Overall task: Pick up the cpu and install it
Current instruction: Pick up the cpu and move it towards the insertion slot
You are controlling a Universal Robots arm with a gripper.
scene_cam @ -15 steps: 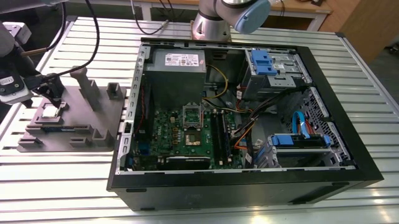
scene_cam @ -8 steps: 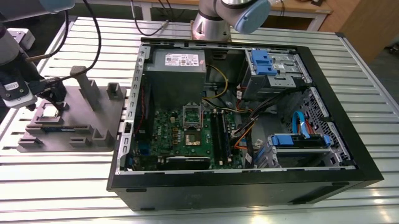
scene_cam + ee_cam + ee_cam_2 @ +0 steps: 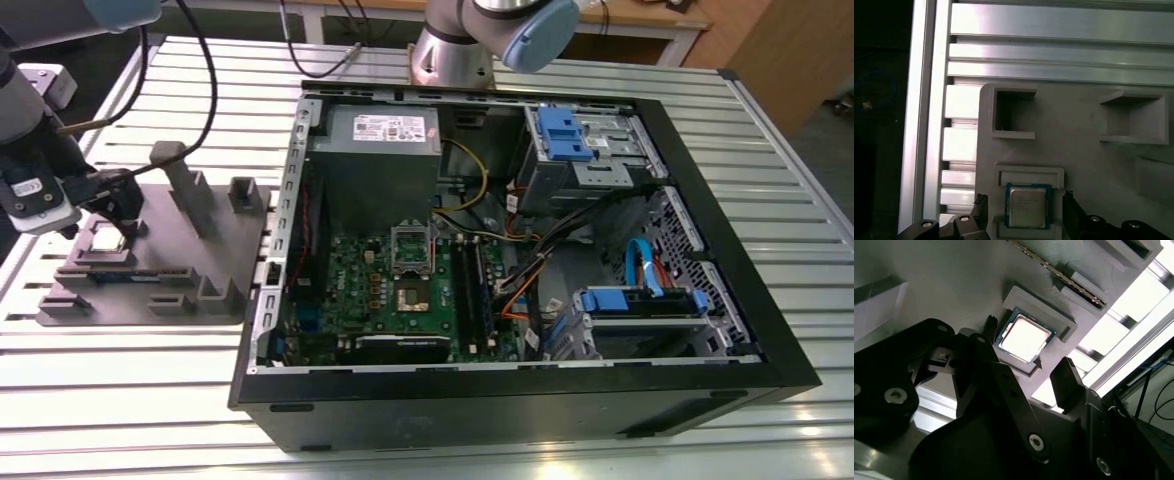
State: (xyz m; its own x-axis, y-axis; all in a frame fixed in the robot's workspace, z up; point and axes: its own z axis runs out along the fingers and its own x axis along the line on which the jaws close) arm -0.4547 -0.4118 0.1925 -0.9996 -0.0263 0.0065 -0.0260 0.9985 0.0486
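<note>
The cpu (image 3: pixel 1027 206) lies flat in its shallow pocket on the grey tray (image 3: pixel 1094 165). The gripper (image 3: pixel 1025 212) hangs just over it, fingers (image 3: pixel 1072 212) spread wide, one either side.

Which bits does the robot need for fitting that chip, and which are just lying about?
In the job:
cpu, in a pocket of the grey holder
gripper, open, astride it
motherboard in the computer case

Just lying about:
power-supply box
blue drive bay
blue cable

1 cpu (image 3: pixel 1027 206); 1 grey fixture plate (image 3: pixel 171 238); 1 open computer case (image 3: pixel 758 325); 1 power supply (image 3: pixel 380 135).
</note>
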